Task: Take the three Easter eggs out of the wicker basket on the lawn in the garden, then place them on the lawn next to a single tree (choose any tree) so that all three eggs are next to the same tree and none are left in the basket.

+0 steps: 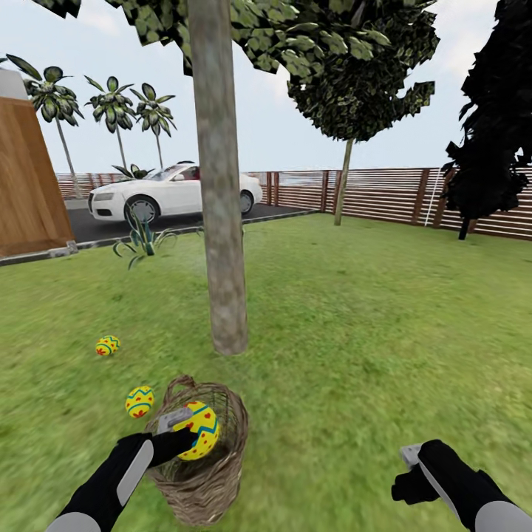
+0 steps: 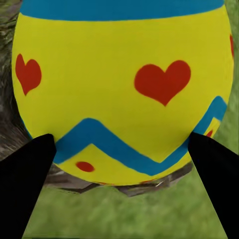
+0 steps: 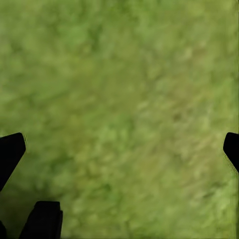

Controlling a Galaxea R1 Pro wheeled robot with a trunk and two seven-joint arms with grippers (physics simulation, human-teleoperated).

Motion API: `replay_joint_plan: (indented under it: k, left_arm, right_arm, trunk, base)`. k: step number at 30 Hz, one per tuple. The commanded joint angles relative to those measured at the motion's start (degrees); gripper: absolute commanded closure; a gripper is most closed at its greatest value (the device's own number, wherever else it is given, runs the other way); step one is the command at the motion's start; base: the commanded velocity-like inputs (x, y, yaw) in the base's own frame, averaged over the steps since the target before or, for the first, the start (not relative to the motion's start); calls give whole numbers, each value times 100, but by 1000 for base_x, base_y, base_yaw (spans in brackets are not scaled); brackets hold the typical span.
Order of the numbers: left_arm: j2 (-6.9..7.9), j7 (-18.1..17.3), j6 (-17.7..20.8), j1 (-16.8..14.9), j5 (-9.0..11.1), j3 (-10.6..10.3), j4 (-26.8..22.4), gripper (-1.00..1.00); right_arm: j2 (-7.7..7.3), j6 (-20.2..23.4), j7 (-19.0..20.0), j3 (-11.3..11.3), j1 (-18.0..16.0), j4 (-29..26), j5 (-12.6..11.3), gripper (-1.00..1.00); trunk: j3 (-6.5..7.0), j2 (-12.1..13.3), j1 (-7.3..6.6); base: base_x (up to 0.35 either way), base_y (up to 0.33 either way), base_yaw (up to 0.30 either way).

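**Third egg held over the basket**

Open lawn (image 1: 384,332) lay to the right and far side, bounded by a fence (image 1: 384,192). The trunk of the tree (image 1: 222,222) stood just beyond the basket (image 1: 214,473), its crown cut off at the top. The left gripper (image 1: 177,432) was clamped on an egg (image 1: 198,430) above the basket's mouth, hiding the inside. Two eggs (image 1: 140,401) (image 1: 108,345) lay on the grass left of the tree. The right gripper (image 3: 119,149) hung spread wide and empty over grass. A white car (image 1: 170,193) stood far left.
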Motion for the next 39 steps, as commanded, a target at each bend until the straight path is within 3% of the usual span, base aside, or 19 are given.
replay_joint_plan:
  k: [1,8,16,29,39]
  left_arm:
    - [-1,-1,20,-5,13,-14,-3,100]
    - [-40,-1,20,-4,5,-22,-3,100]
    - [-109,7,20,-5,-14,-22,6,100]
    - [-111,7,25,-5,-15,-31,6,100]
    - [-117,13,24,-4,-12,-29,6,100]
  right_arm:
    - [-8,25,20,28,-1,-12,7,-100]
    - [-45,27,86,-4,-1,-12,-60,-100]
    - [-86,25,176,-5,-1,-12,-95,-100]
    - [-69,25,169,9,-1,-19,-77,-100]
    - [-35,25,162,13,-1,-13,-62,-100]
  trunk:
    - [12,39,-23]
    - [138,319,-177]
    - [281,640,-353]
    - [515,1162,-638]
    - [551,1242,-682]
  base:
    - [0,0,291]
    - [0,0,265]
    - [-4,-3,29]
    - [-184,-243,0]
    - [-2,-198,0]
